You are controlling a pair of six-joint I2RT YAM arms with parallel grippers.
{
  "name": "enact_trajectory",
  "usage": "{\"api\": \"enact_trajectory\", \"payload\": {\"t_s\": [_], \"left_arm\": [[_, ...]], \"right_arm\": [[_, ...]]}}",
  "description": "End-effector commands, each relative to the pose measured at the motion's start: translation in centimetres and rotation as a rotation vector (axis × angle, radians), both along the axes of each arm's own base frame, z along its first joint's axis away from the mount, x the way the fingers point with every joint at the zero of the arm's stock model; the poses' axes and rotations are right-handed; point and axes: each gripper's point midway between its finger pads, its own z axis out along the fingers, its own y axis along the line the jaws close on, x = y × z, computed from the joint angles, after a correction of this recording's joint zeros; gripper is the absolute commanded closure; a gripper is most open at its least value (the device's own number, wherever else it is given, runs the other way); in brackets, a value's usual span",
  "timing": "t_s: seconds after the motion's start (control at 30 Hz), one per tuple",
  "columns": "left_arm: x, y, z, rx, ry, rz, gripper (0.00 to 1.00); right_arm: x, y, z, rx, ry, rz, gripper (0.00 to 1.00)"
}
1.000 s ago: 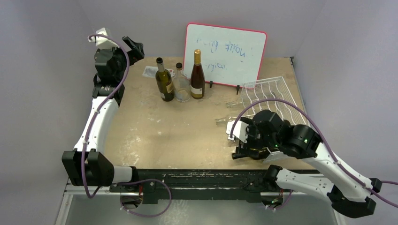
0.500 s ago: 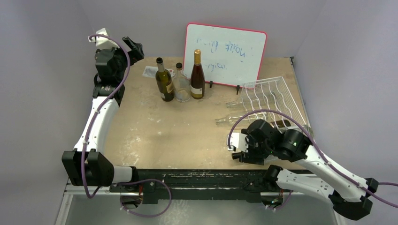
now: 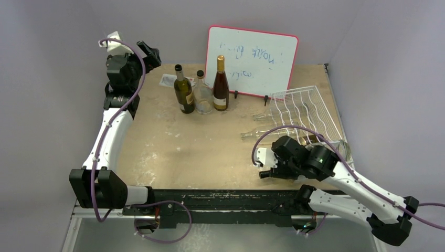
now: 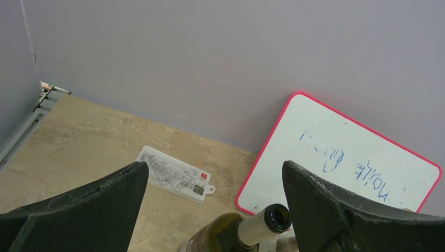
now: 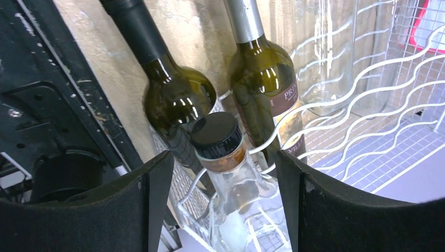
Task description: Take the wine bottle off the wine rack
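Note:
The white wire wine rack [image 3: 307,105] lies at the right of the table, and it also shows in the right wrist view [image 5: 367,105]. It holds a dark green bottle with a black capsule [image 5: 176,100], a green bottle with a silver capsule [image 5: 262,79] and a clear bottle with a black cap [image 5: 220,144]. My right gripper [image 5: 223,156] is open, and its fingers [image 5: 152,199] stand either side of the clear bottle's neck without touching it. In the top view it is hidden under its own wrist [image 3: 302,160]. My left gripper [image 4: 214,168] is open and empty, high at the back left [image 3: 149,55].
Three upright bottles stand at the back: green [image 3: 183,92], clear [image 3: 203,97] and brown [image 3: 221,84]. The green one's open mouth [image 4: 276,218] is below my left fingers. A red-framed whiteboard [image 3: 252,60] leans on the back wall. A plastic card [image 4: 173,173] lies flat. The black front rail [image 5: 47,105] is close to the rack.
My right arm has drawn back toward the near edge and come down over the rack's near end. The left arm has not moved.

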Motion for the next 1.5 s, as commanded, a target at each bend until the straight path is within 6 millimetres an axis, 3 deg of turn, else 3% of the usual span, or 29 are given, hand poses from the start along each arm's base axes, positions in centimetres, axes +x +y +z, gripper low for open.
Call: {"api": "enact_trajectory", "payload": {"t_s": [0.0, 0.27, 0.6, 0.93, 1.2, 1.37, 1.47], "left_arm": [[-0.6, -0.1, 2.9, 0.021, -0.074, -0.004, 0.01], [-0.6, -0.1, 2.9, 0.02, -0.075, -0.004, 0.01], [-0.6, -0.3, 2.9, 0.016, -0.075, -0.011, 0.01], [-0.5, -0.5, 2.8, 0.01, -0.074, -0.019, 0.01], [-0.4, -0.5, 2.6, 0.007, -0.071, -0.022, 0.01], [-0.4, -0.5, 2.7, 0.007, -0.073, -0.022, 0.01], [-0.5, -0.6, 2.8, 0.005, -0.075, -0.024, 0.01]], "right_arm": [[1.3, -0.2, -0.2, -0.058, -0.048, 0.01, 0.27], [2.6, -0.5, -1.3, -0.14, -0.092, 0.027, 0.33], [2.7, -2.1, -2.4, -0.225, -0.112, 0.035, 0.4], [3.1, -2.1, -1.6, -0.215, -0.151, 0.024, 0.65], [3.5, -1.5, 0.6, -0.147, -0.195, 0.014, 0.82], [3.8, -1.5, 2.8, -0.114, -0.238, -0.011, 1.0], [4.4, -1.7, 4.5, -0.1, -0.294, -0.036, 1.0]]}}
